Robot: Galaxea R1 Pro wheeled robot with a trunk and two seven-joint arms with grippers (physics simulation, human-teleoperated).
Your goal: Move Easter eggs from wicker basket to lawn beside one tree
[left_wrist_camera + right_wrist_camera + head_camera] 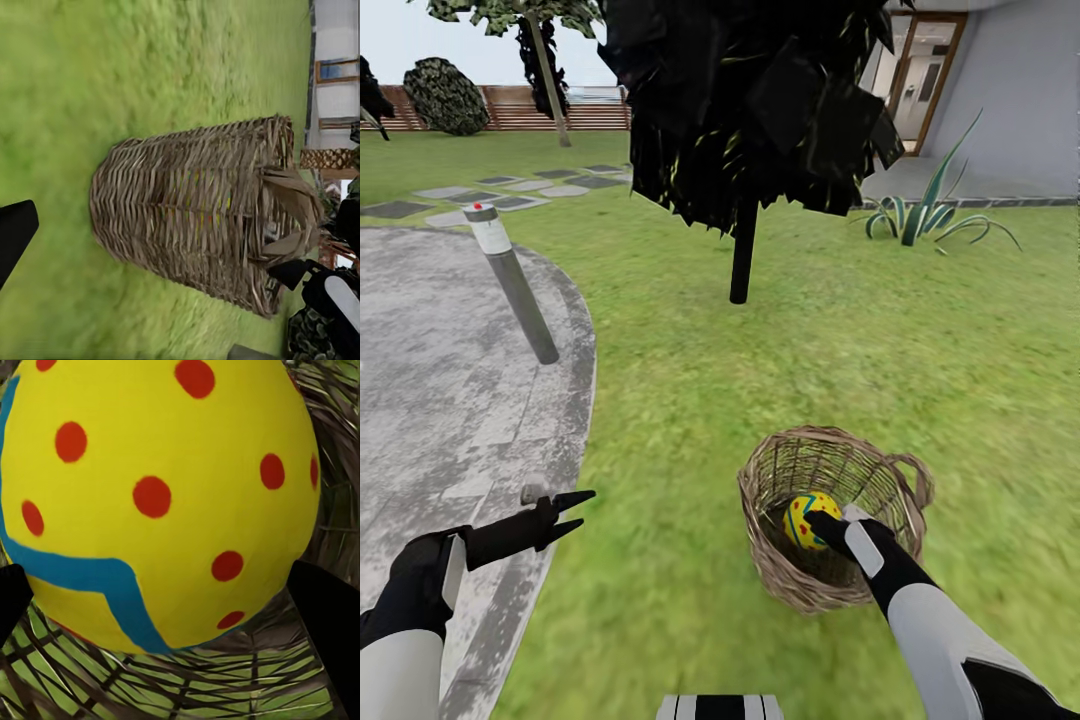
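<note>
Two black fingers (326, 615) of the right gripper (822, 527) are seen flanking an egg (161, 502) in the right wrist view, one at each side of its lower part. Each fingertip is seen at the shell's edge, but whether the shell is actually pressed cannot be told, so the fingers are best called part-open around the egg, with a firm hold unconfirmed. The egg lies straight ahead of the fingers, between them and very close, with woven wicker behind and beneath it. Its long axis cannot be told with certainty.

In the head view the right gripper is reached down into the basket (785, 560), and the egg is seen just beyond the fingertips, inside the wall. Only one egg is visible; whether others lie beneath is hidden. The basket stands on the lawn (690, 400).

The right arm is judged much the nearer to the egg. The left gripper (575, 510) is held well apart from the basket, over the edge of the paving (450, 380), its two fingers slightly spread with nothing between them. The basket's side is seen from the left wrist.

Opening the fingers to release the egg is judged to be what is called for next. A dark-leaved tree (743, 250) stands further off across the grass.
</note>
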